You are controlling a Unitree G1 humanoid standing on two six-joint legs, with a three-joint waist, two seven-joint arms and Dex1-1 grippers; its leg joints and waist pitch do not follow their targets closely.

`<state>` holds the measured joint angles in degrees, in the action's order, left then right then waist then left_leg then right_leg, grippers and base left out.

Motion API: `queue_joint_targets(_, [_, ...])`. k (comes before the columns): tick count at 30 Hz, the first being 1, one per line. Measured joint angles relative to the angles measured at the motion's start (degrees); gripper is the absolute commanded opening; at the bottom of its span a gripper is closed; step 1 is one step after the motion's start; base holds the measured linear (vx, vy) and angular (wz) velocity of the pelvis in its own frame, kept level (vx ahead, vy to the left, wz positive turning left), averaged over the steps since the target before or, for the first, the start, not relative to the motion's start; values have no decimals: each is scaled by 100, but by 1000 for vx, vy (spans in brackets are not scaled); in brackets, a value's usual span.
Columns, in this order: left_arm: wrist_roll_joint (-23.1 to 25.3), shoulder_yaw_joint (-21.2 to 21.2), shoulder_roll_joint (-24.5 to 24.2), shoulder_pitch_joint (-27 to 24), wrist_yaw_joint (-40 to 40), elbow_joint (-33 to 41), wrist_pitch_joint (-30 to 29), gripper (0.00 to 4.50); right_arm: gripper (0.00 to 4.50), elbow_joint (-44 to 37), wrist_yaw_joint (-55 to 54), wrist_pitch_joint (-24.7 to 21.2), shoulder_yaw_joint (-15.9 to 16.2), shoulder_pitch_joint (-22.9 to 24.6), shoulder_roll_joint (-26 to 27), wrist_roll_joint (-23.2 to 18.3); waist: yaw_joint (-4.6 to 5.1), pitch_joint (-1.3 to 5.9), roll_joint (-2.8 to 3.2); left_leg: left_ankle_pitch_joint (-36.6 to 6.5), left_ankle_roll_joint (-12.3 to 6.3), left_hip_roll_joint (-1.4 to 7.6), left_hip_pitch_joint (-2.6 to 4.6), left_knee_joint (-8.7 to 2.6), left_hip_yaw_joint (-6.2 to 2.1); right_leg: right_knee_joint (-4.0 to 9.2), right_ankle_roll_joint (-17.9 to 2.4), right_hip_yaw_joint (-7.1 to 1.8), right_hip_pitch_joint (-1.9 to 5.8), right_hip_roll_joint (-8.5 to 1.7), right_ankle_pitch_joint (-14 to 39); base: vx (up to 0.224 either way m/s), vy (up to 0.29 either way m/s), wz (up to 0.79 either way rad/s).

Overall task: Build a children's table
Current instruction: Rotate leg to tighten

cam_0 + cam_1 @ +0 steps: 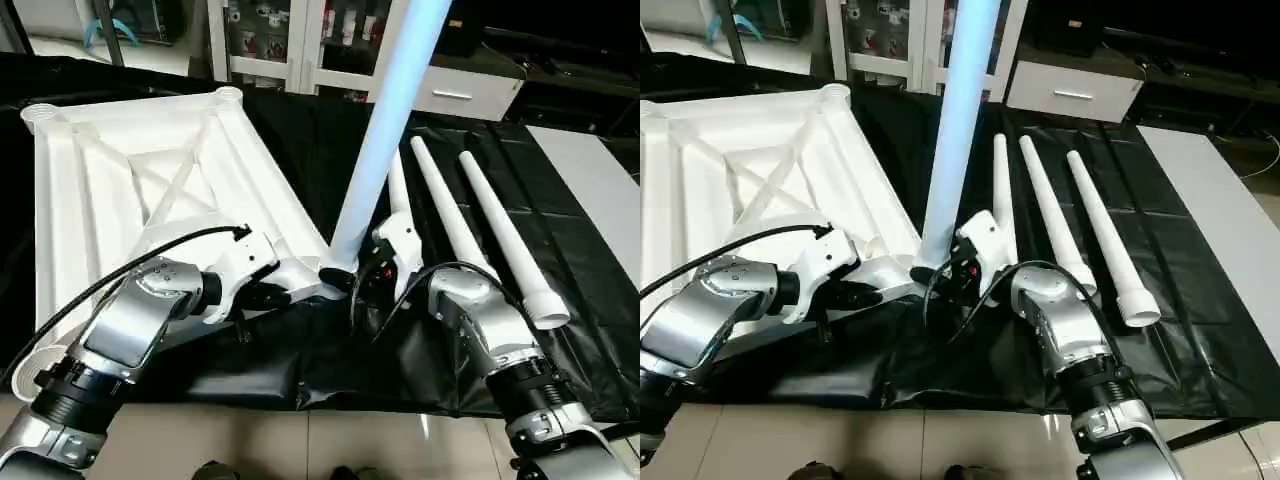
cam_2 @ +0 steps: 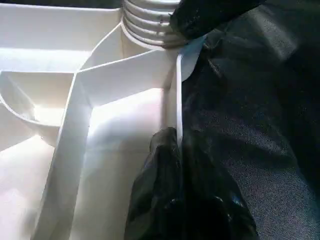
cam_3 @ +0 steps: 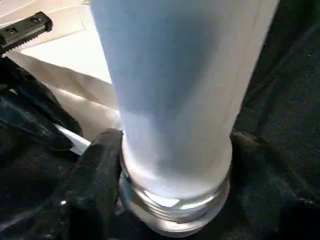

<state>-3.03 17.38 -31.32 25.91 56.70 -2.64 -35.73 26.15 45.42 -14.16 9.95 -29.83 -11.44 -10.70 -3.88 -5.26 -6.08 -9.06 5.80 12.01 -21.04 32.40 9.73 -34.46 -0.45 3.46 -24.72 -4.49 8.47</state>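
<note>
The table top (image 1: 130, 170) is laid upside down on the black sheet (image 1: 560, 250) at the left, its X-ribbed underside facing up. Its raised rim (image 2: 178, 95) near the front right corner is pinched by the left gripper (image 1: 268, 296), whose jaws are pressed together on the thin wall, so the top is kept steady.

At that same corner one leg (image 1: 385, 140) is stood upright, and its ribbed end (image 3: 172, 210) is seen at the corner socket (image 2: 150, 25); threads are visible, so the leg is judged not fully seated. The base of this leg is embraced by the right gripper (image 1: 362, 284), one black finger (image 3: 100, 170) on each side of the tube; whether they press it firmly cannot be told.

Further right, three spare legs (image 1: 500, 240) are laid side by side on the sheet.

The step in hand is judged to be the fitting of the first leg. For the next move, the leg should be turned or pushed deeper while the rim is held
</note>
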Motion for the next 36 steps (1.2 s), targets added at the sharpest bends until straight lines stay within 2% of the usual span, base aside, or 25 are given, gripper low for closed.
queue_joint_targets(3, [0,0,0,0,0,0,0,0,279,3,2,6,0,0,1,0,2,0,0,0,0,0,0,0,0,0,0,0,0,0,0,0,0,0])
queue_joint_targets(14, [2,-2,-16,-9,0,2,-2,0,271,94,-3,99,-33,14,69,-10,14,3,-5,0,0,0,4,1,0,-1,0,0,4,0,0,0,0,0])
queue_joint_targets(19, [52,-77,92,-26,-184,-67,-119,0,270,320,-657,225,-143,48,492,16,78,15,-23,-1,1,1,35,3,-7,1,28,1,56,2,17,0,0,0])
queue_joint_targets(20, [87,-108,236,0,-370,-169,-161,0,270,485,-991,309,-233,25,675,41,97,15,-23,-2,2,0,86,2,-12,8,31,2,81,2,19,0,0,0])
queue_joint_targets(22, [226,-143,527,128,-764,-363,-258,0,270,906,-1815,479,-364,-203,1046,171,167,15,-22,-2,2,-2,98,6,-40,19,37,9,87,0,23,0,0,0])
queue_joint_targets(27, [396,-183,929,295,-1348,-630,-423,0,270,1706,-3098,726,-550,-667,1622,347,275,8,15,-3,1,-13,97,2,-160,173,39,116,130,1,25,-47,14,-9])
queue_joint_targets(28, [458,-192,1060,360,-1505,-743,-447,0,270,1942,-3443,793,-587,-829,1758,399,314,-10,45,-3,0,-5,99,0,-200,246,38,199,170,-10,25,-61,30,-8])
queue_joint_targets(29, [494,-194,1116,382,-1585,-787,-456,0,270,2057,-3634,814,-608,-911,1830,422,346,-23,67,-4,0,-4,101,-16,-227,296,38,244,198,-16,26,-85,45,-8])
queue_joint_targets(31, [549,-205,1389,545,-1847,-1063,-495,0,270,2472,-4136,971,-667,-1131,1909,441,349,-61,124,-5,0,-6,100,-40,-266,350,26,325,252,-44,44,-59,26,3])
queue_joint_targets(32, [557,-201,1488,601,-1949,-1177,-502,0,270,2623,-4261,1055,-691,-1189,1911,439,341,-76,121,-5,-1,-4,101,-63,-237,295,2,329,263,-62,103,-90,-19,22])
queue_joint_targets(33, [570,-194,1567,638,-2035,-1243,-495,0,270,2716,-4360,1111,-718,-1226,1912,436,263,-106,89,-4,-1,-3,112,-103,-138,72,-89,299,242,-77,239,-90,-19,22])
queue_joint_targets(34, [616,-151,1647,725,-2146,-1361,-469,0,270,2854,-4449,1231,-798,-1260,1914,421,157,-107,-37,-3,-3,22,148,-117,92,-363,-97,62,192,-88,516,-27,-97,33])
queue_joint_targets(35, [634,-148,1656,756,-2168,-1367,-454,0,269,2891,-4450,1279,-831,-1289,1917,407,117,-88,-168,-15,-6,12,203,-83,176,-413,33,-70,115,-72,541,29,-75,18])
queue_joint_targets(36, [646,-146,1665,758,-2188,-1361,-425,0,269,2973,-4412,1373,-862,-1343,1917,404,64,-99,-151,-264,-34,11,217,234,129,-417,51,-80,40,-79,536,62,-102,11])
